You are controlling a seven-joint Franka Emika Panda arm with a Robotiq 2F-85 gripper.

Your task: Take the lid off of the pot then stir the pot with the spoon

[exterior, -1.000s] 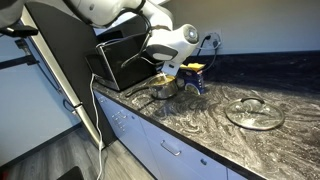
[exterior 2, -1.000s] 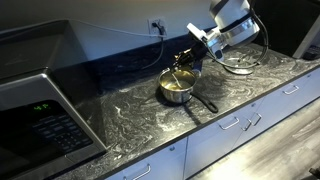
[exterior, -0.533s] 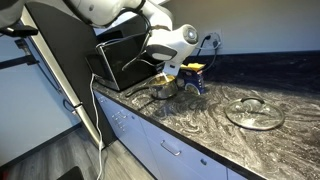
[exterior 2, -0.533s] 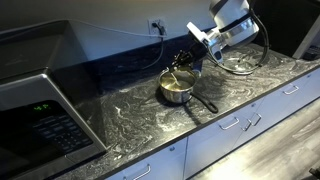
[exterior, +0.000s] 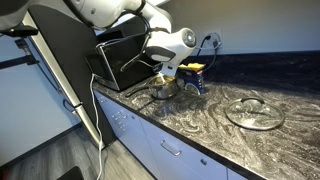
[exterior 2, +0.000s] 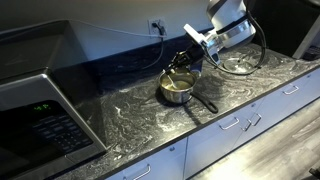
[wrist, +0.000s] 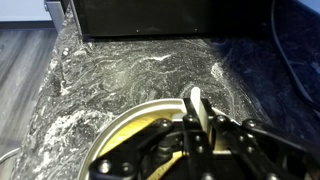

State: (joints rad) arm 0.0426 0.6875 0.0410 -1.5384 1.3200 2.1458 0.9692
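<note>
Gripper (wrist: 193, 128) closed tight on the spoon (wrist: 197, 103) over the pot (wrist: 130, 118)
A wide stir could nudge the small pot or slop its yellow contents onto the counter (wrist: 130, 70)

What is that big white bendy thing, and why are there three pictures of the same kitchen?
The white bendy thing is a robot arm. A person steers it from somewhere else. At its end is a gripper, which pinches like two fingers.

Two pictures come from cameras standing in the room, each looking from a different spot. The third comes from a camera on the robot's wrist, so it looks down past the gripper.

On the marbled counter stands a small shiny pot with something yellow inside. Its glass lid lies on the counter, off to one side. The gripper is shut on a little white spoon, held at the pot. The spoon dips into the yellow stuff.
</note>
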